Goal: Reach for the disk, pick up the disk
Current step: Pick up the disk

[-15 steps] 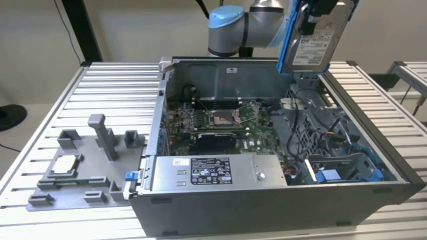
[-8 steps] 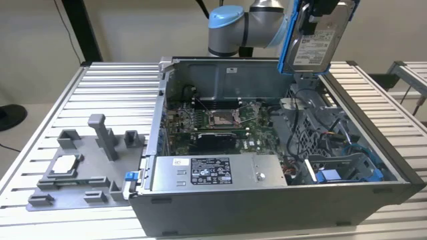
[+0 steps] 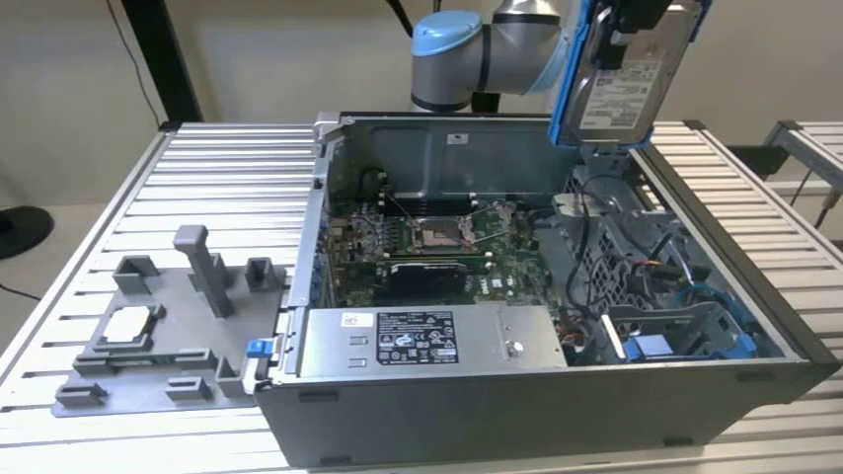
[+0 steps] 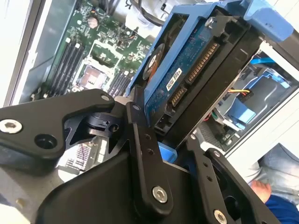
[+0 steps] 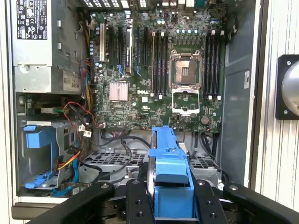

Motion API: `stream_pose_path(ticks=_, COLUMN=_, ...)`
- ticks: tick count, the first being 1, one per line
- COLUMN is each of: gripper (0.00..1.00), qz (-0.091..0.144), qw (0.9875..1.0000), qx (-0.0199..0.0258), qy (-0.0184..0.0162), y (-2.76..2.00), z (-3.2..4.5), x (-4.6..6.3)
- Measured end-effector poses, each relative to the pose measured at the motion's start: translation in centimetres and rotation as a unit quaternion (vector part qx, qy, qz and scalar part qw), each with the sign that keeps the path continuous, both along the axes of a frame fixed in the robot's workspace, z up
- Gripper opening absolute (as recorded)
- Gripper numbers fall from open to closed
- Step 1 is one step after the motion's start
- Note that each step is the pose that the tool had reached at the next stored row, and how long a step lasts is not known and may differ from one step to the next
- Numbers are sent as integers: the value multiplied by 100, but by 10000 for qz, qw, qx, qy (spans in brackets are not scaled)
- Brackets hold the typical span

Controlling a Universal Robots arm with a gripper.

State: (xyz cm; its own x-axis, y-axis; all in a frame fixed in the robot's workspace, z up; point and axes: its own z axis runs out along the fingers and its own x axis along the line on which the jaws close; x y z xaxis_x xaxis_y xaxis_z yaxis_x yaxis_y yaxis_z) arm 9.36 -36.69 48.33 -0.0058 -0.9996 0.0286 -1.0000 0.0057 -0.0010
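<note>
The disk [image 3: 623, 87], a silver drive with a white label in a blue bracket, hangs upright in the air above the back right corner of the open computer case [image 3: 527, 415]. My gripper [image 3: 633, 30] is shut on the disk from above. In the second wrist view the black fingers [image 4: 140, 154] press on both sides of the disk [image 4: 187, 79], whose circuit-board side and connectors face the camera. The first wrist view looks down along the disk's blue bracket [image 5: 170, 163], which sits between the fingers [image 5: 137, 200], with the motherboard [image 5: 154, 93] far below.
The case lies open on a slatted metal table [image 3: 224, 178]. Inside it are a silver power supply [image 3: 421, 336], cables and a blue drive bay [image 3: 672, 341]. On the exterior view's left stands a grey fixture [image 3: 172, 326] holding a small white-topped chip [image 3: 128, 323].
</note>
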Motion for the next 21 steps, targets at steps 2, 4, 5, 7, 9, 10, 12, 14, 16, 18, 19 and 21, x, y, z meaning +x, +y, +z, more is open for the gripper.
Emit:
stream_pose_path(ticks=2, gripper=0, qz=0, qw=10000, qx=0, qy=0, y=-25, z=0, x=0)
stream_pose_path(ticks=4, gripper=0, qz=0, qw=10000, qx=0, qy=3, y=-64, z=0, x=0)
stream_pose_path(ticks=5, gripper=0, qz=0, qw=10000, qx=0, qy=5, y=-88, z=0, x=0)
stream_pose_path(ticks=7, gripper=0, qz=0, qw=10000, qx=0, qy=6, y=-130, z=0, x=0)
stream_pose_path(ticks=9, gripper=0, qz=0, qw=10000, qx=1, qy=7, y=-171, z=-1, x=0)
stream_pose_path(ticks=10, gripper=0, qz=0, qw=10000, qx=0, qy=7, y=-191, z=0, x=0)
stream_pose_path(ticks=12, gripper=0, qz=0, qw=10000, qx=0, qy=7, y=-230, z=-1, x=0)
stream_pose_path(ticks=14, gripper=0, qz=0, qw=10000, qx=1, qy=7, y=-270, z=-1, x=0)
stream_pose_path(ticks=16, gripper=0, qz=0, qw=10000, qx=0, qy=7, y=-313, z=0, x=0)
stream_pose_path(ticks=18, gripper=0, qz=0, qw=10000, qx=1, qy=7, y=-360, z=-1, x=0)
stream_pose_path(ticks=19, gripper=0, qz=0, qw=10000, qx=0, qy=7, y=-386, z=0, x=0)
stream_pose_path(ticks=21, gripper=0, qz=0, qw=10000, qx=1, qy=7, y=-432, z=-1, x=0)
